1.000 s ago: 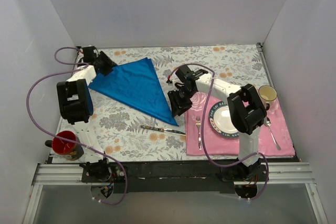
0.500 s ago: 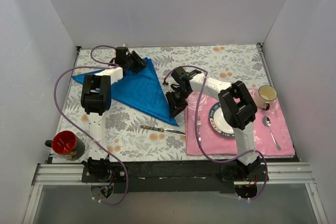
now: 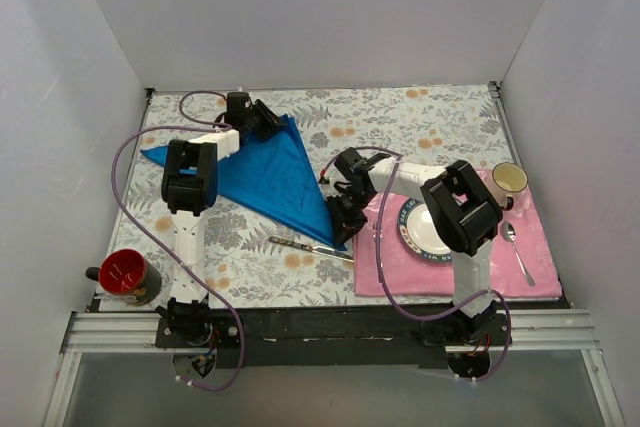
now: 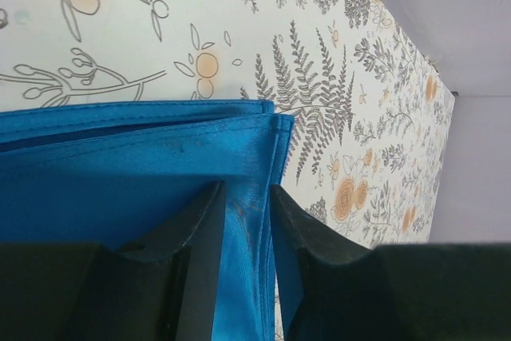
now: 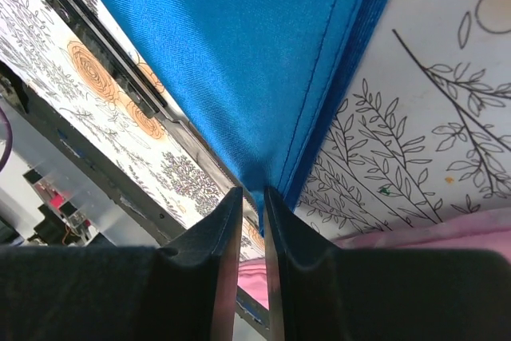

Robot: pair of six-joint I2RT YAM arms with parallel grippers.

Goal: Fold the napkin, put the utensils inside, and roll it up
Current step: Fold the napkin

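Sitting at the near left corner of the flowered tablecloth [image 3: 230,237] is a red mug [image 3: 124,274], well apart from everything else. Just right of it the left arm is leaning out toward the far side of the table, and the left gripper [image 3: 278,123] is letting go near the far corner of the blue napkin [image 3: 262,172]. In its wrist view the two dark fingers [image 4: 196,229] are parted over the napkin, with blue cloth showing in the narrow gap between them. The napkin itself is lying folded into a triangle on the left half of the table, one point out to the left, one at the far side and one aimed at the near middle. Below that near point the silver knife [image 3: 308,247] is lying flat on the tablecloth, beside the cloth and not inside it. The right gripper [image 3: 341,232] is pinching the napkin's near tip, and its wrist camera is showing the tip running down between the nearly closed fingers [image 5: 226,245]. Farther right the pink placemat [image 3: 500,272] is carrying a blue-rimmed plate [image 3: 425,229], a spoon [image 3: 515,247] beside it and a cream mug [image 3: 508,179] at its far right corner.
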